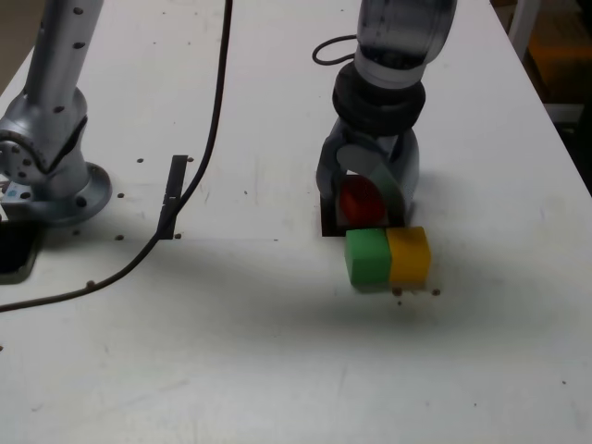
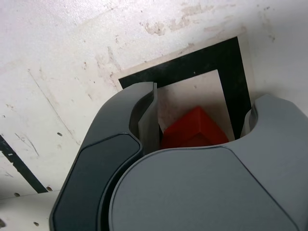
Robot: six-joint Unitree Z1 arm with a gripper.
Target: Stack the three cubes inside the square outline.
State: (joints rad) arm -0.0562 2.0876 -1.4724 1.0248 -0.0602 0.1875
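Observation:
The red cube (image 1: 357, 203) (image 2: 192, 131) rests inside the square outline (image 1: 326, 222) (image 2: 232, 72), on its pale centre. My gripper (image 1: 368, 198) (image 2: 202, 98) points down over it, one jaw on each side. In the wrist view a thin strip of beige shows between the cube and each jaw, so the gripper is open and not pressing on it. The green cube (image 1: 367, 257) and the yellow cube (image 1: 409, 254) sit side by side, touching, on the white table just in front of the outline. Most of the outline is hidden by the gripper in the exterior view.
A straight black tape strip (image 1: 173, 194) lies toward the exterior view's left. A black cable (image 1: 211, 129) runs past it down to the left edge. The arm's grey base (image 1: 51, 157) stands at the far left. The table's right edge (image 1: 555, 120) runs diagonally.

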